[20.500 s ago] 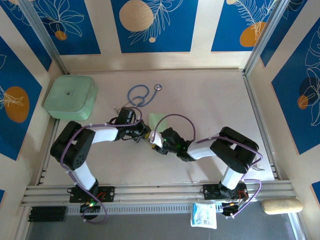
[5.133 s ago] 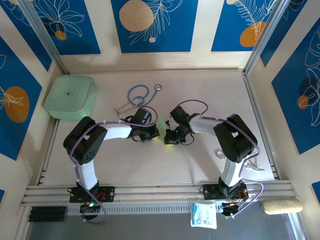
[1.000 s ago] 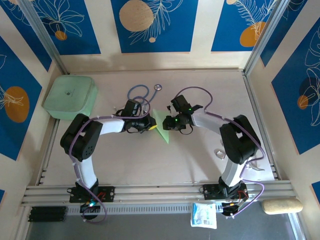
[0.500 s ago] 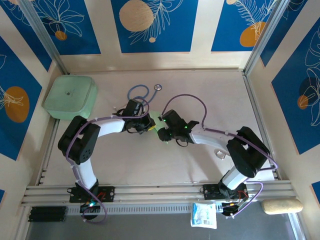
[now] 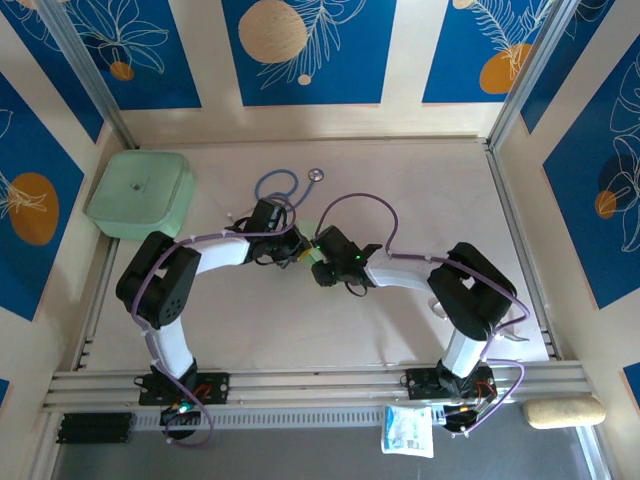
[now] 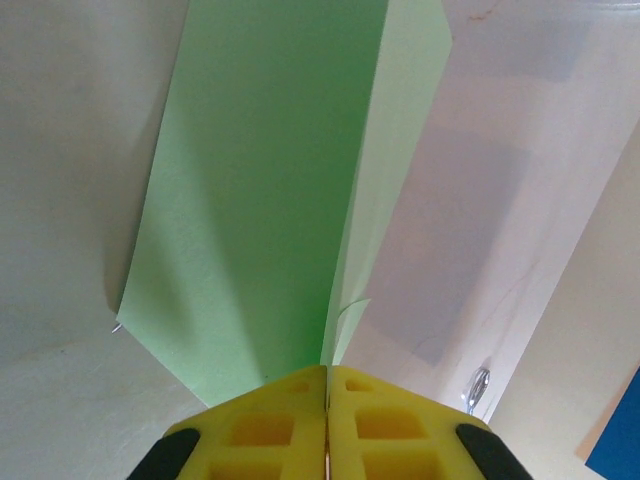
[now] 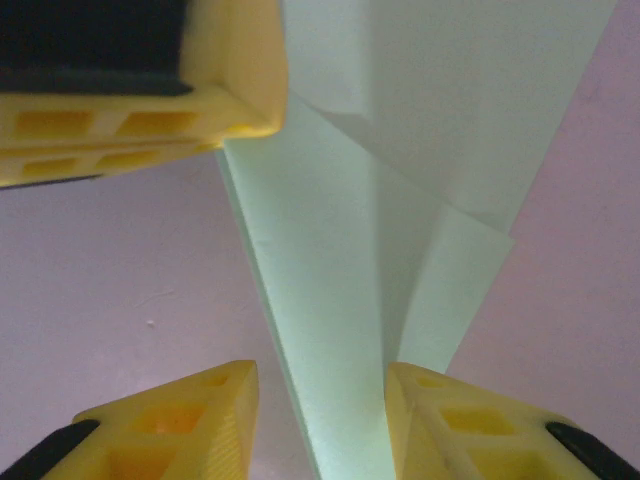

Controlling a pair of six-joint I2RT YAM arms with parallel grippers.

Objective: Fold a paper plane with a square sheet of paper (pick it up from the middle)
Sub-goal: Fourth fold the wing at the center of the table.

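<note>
The square sheet of paper point(image 6: 260, 200), thin and pale green, is folded into a narrow pointed paper plane shape with a centre crease. My left gripper point(image 6: 327, 372) is shut on its crease, yellow pads pressed together. In the right wrist view the folded paper point(image 7: 330, 300) runs between the fingers of my right gripper point(image 7: 320, 405), which stands open astride it, and the left gripper's yellow fingers point(image 7: 150, 90) show at top left. From above, both grippers meet mid-table: left gripper point(image 5: 296, 252), right gripper point(image 5: 318, 268), with a sliver of paper point(image 5: 309, 254) between them.
A thick mint-green box point(image 5: 140, 193) sits at the far left. A blue stethoscope point(image 5: 277, 188) lies just behind the left gripper. A small metal piece point(image 5: 437, 303) rests beside the right arm. Table rails run along both sides.
The right arm has turned its gripper, keeping it close beside the left one. The paper is now mostly covered. The left arm has hardly moved.
</note>
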